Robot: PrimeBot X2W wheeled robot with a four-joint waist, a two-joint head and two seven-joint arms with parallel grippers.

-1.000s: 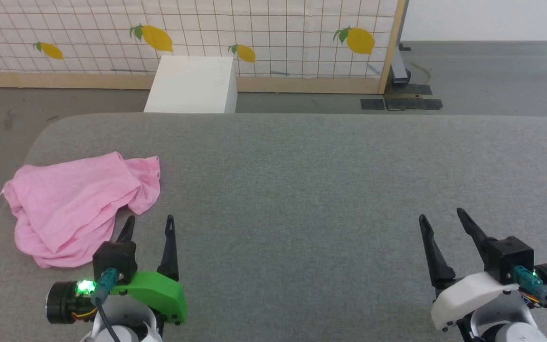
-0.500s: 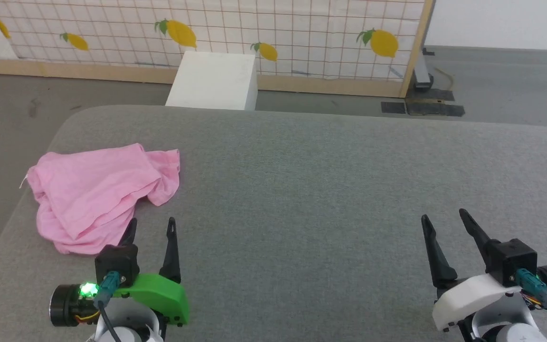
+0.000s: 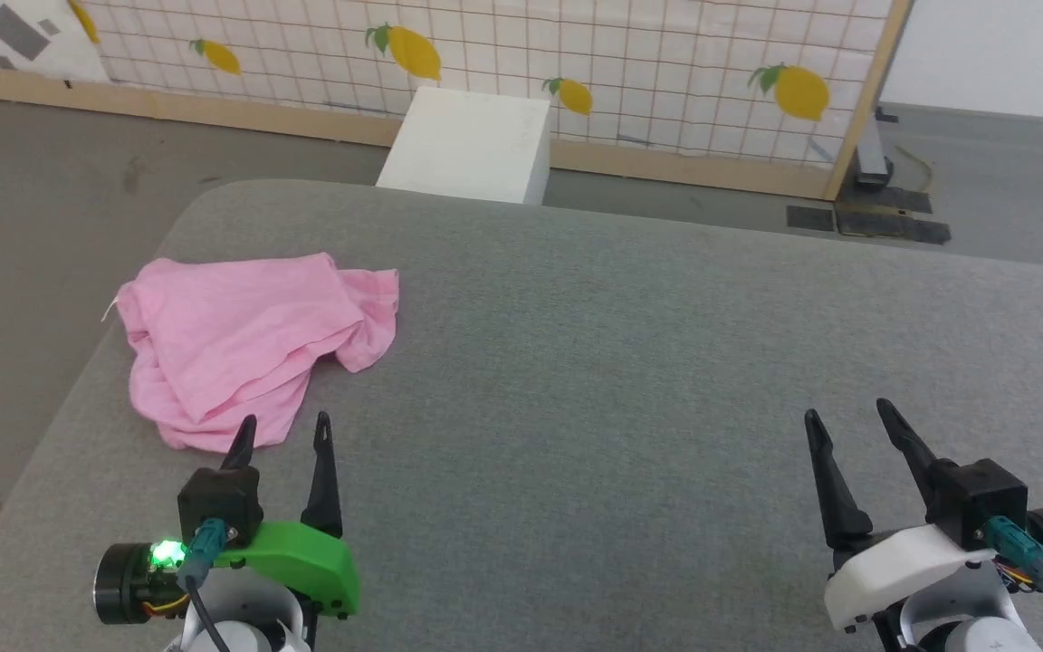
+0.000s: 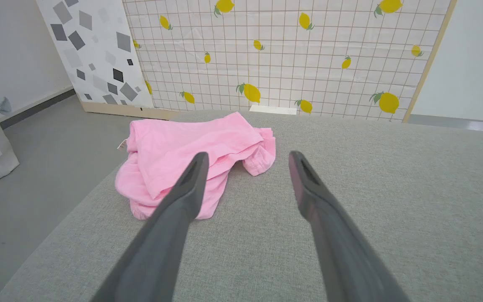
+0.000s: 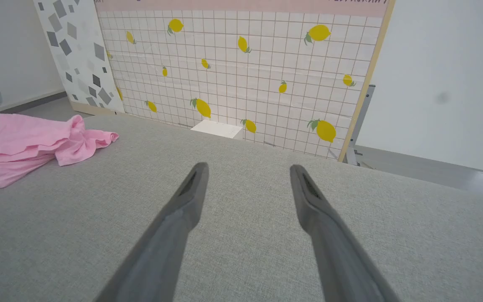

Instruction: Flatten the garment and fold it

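Presently, item by size. Grey padded surface [image 3: 630,362]: broad, cloth-covered, with rounded corners. It carries the one task thing. The garment [image 3: 241,335]: pink thin cloth in a rumpled, doubled-over heap near the surface's far left corner, close along the left edge. By its looks it is light, limp and unbreakable. It will likely sag and drape from any pinch, and it may drag on the rough covering rather than slide. The best hold is probably a single outer layer at a free edge, such as the hemmed flap toward the middle of the surface, not the piled centre. Which edge is the waist cannot be told. Left gripper [image 3: 284,430]: fingers spread, empty, tips near the heap's near edge; they do not touch it. Right gripper [image 3: 847,412]: fingers spread, empty, well apart from the cloth, near the front right. Label [image 4: 122,144]: small, white, at the heap's left border. Against the earlier frames the whole head picture has shifted, so the camera has turned. The heap's shape and the grippers' pose look unchanged.
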